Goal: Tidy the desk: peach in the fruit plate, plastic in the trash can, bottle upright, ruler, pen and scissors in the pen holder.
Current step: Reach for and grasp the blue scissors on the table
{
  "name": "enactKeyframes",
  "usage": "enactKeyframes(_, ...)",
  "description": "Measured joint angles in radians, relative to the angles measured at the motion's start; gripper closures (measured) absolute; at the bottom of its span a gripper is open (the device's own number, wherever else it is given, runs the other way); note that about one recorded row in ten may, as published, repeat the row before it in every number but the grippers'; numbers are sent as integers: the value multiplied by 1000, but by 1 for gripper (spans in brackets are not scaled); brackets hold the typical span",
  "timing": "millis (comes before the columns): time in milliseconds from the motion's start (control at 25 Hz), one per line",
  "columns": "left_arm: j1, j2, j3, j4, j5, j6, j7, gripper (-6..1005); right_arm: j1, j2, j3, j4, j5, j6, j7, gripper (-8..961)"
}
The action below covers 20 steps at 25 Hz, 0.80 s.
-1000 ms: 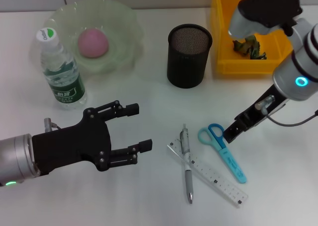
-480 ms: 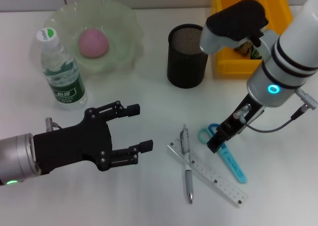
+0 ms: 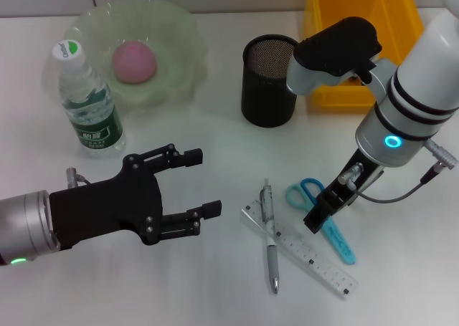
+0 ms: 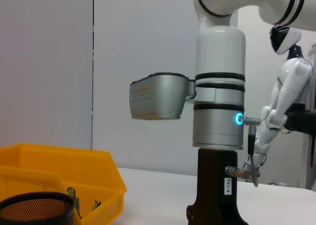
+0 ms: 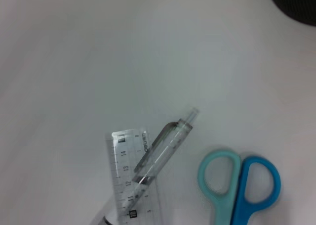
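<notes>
From the head camera, the left hand [image 3: 188,185] is hovering with fingers spread apart at about eight o'clock on the bench [image 3: 215,147], while the right hand [image 3: 319,215], whose fingers I cannot tell apart or together, is hanging just over the scissors [image 3: 320,208], which are lying beside the crossed pen [image 3: 270,234] and ruler [image 3: 300,249], with the pen holder [image 3: 270,80] at twelve o'clock. The left wrist camera is showing the right arm, the yellow bin [image 4: 59,180] and the pen holder. In the right wrist camera the pen [image 5: 163,153] is lying across the ruler [image 5: 131,178], close beside the scissors [image 5: 239,183], so a descent drifting toward them could nudge or snag the pen instead.
</notes>
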State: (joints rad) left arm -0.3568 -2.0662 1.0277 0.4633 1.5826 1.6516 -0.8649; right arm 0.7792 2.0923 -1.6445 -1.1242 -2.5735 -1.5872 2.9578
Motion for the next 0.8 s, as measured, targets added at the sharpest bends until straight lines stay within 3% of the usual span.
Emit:
enactKeyframes(240, -1, -1, 0, 0, 0, 0, 0, 210, 1, 0, -1, 16, 0, 14, 1, 144)
enactKeyframes(480, -1, -2, 7, -1, 1, 0, 2, 211, 6, 0, -2, 21, 0, 16, 1, 310)
enactKeyframes(800, -2, -2, 11, -8, 0, -1, 9, 211, 9, 0, -10, 26, 0, 26, 1, 374)
